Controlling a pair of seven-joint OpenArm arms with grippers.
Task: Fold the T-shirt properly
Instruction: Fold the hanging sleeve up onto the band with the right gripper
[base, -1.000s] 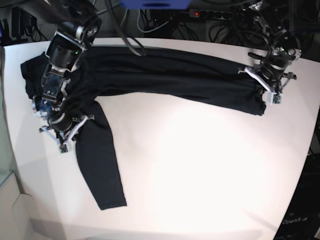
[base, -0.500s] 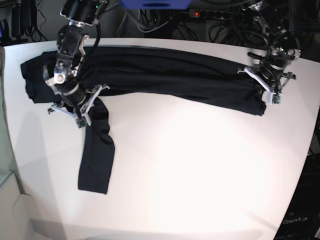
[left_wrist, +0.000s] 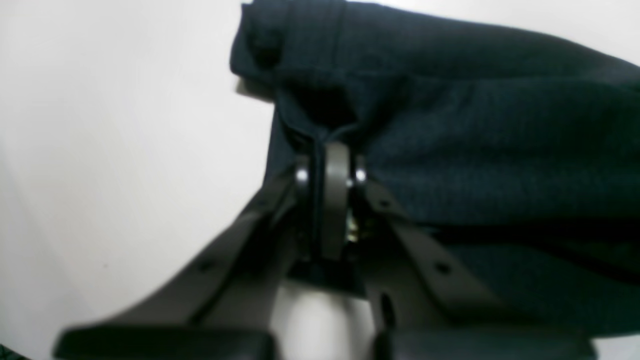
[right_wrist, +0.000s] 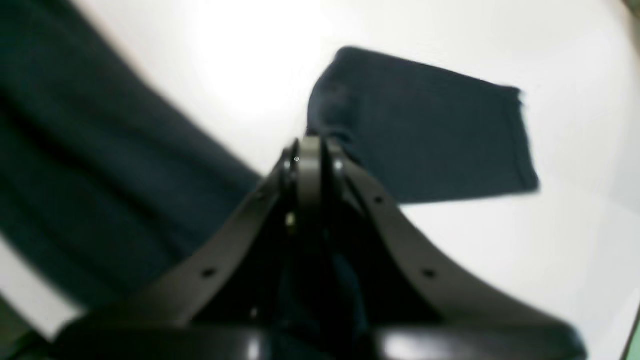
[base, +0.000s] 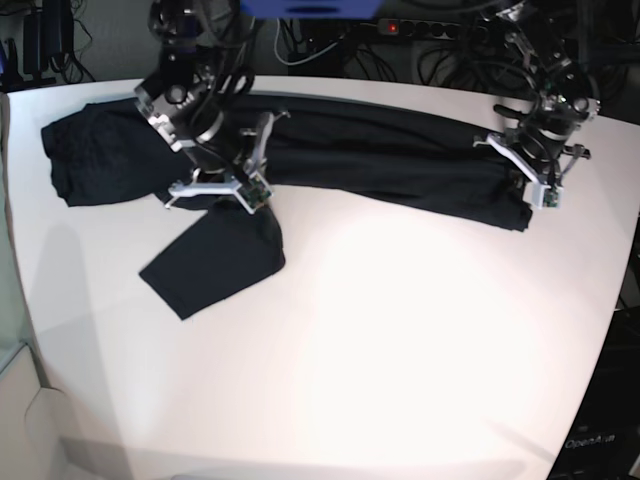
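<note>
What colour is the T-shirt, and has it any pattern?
Plain black T-shirt, no print; the base view shows it best.

Base view looks down overhead; wrist views sit close, sharing the T-shirt (base: 400, 165).

Robotics lab: white table (base: 400, 330), tangled cables (base: 440, 50), power strip (base: 425, 28) behind.

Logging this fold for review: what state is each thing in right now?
T-shirt: partly folded into a long band across the table, one sleeve end lying loose.
Left gripper: shut on the T-shirt's end.
Right gripper: shut on the sleeve.
</note>
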